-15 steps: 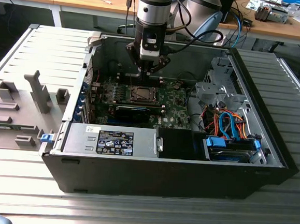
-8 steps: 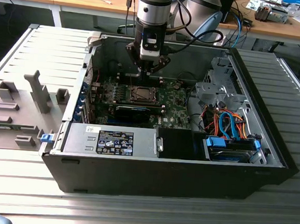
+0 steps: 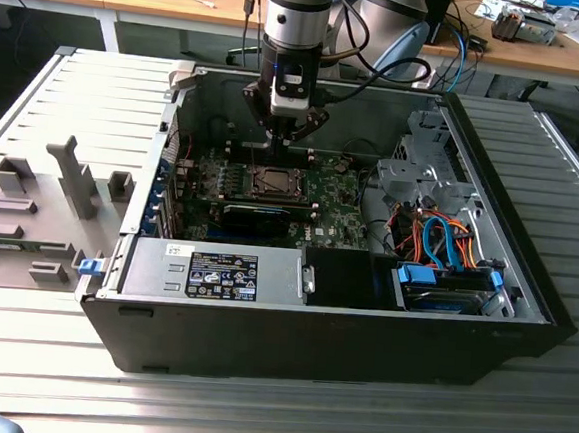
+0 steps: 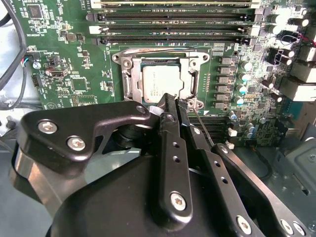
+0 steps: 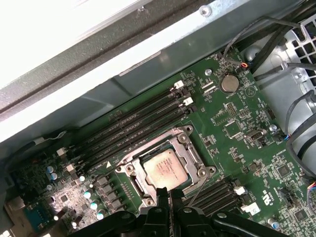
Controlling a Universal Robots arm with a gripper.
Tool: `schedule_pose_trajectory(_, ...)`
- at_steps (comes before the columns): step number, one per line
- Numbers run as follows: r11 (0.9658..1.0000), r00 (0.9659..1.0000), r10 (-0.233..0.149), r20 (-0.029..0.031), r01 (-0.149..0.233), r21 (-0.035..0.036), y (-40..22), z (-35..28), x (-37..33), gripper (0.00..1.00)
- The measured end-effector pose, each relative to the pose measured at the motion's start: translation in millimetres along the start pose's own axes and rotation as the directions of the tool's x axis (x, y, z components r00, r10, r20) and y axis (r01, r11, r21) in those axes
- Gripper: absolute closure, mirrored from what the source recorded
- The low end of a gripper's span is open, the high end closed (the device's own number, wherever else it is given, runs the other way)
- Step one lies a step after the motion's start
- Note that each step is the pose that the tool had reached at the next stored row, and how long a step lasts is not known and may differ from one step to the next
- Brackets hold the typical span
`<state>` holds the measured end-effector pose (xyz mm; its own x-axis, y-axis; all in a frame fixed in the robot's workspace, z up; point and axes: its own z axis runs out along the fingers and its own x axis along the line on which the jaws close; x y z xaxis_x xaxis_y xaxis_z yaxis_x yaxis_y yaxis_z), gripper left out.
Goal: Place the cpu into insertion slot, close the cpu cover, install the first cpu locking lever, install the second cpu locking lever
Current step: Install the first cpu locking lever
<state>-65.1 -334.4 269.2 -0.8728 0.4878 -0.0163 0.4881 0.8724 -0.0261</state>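
Observation:
The cpu (image 4: 160, 81) (image 5: 165, 169) lies flat in the insertion slot (image 3: 271, 182) on the green motherboard. Its silvery top shows through the window of the cpu cover (image 4: 129, 81) (image 5: 190, 153), which lies down over it. My gripper (image 3: 281, 138) hangs just above the socket's edge inside the case. In both wrist views the gripper (image 4: 177, 101) (image 5: 169, 191) has its two black fingers pressed together at that edge. A thin wire locking lever (image 4: 203, 127) (image 5: 200, 185) runs slanting right beside the tips. Another lever wire (image 4: 148, 51) lies along the socket's opposite side.
Long black memory slots (image 4: 173, 19) (image 5: 133, 131) run next to the socket. The open computer case (image 3: 525, 285) walls the board in, with a power supply (image 3: 215, 271), a drive cage with orange and blue cables (image 3: 448, 244), and a grey parts fixture (image 3: 39, 207) outside.

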Motion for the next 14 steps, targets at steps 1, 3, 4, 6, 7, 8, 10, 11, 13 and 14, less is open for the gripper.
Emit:
schedule_pose_trajectory(1,1.0,1.0,-0.001,0.0001,0.001,0.0,0.0,0.0,0.0,0.84)
schedule_pose_trajectory(3,1.0,1.0,-0.002,0.0001,0.002,0.0,0.0,0.0,0.0,0.84)
schedule_pose_trajectory(4,1.0,1.0,-0.003,0.0001,0.003,-0.0001,0.0,0.0,0.0,0.84)
schedule_pose_trajectory(6,1.0,1.0,-0.005,0.0001,0.005,-0.0001,0.0,0.0,0.0,0.84)
schedule_pose_trajectory(7,1.0,1.0,-0.005,0.0002,0.005,-0.0001,0.0,0.0,0.0,0.84)
schedule_pose_trajectory(8,1.0,1.0,-0.006,0.0002,0.006,-0.0001,0.0,0.0,0.0,0.84)
schedule_pose_trajectory(10,1.0,1.0,-0.007,0.0002,0.007,-0.0001,0.0,0.0,0.0,0.84)
schedule_pose_trajectory(11,1.0,1.0,-0.008,0.0002,0.008,-0.0001,0.0,0.0,0.0,0.84)
schedule_pose_trajectory(13,1.0,1.0,-0.01,0.0003,0.01,-0.0002,0.0,0.1,0.0,0.84)
schedule_pose_trajectory(14,0.9999,0.9999,-0.011,0.0003,0.011,-0.0002,0.0,0.1,0.0,0.84)
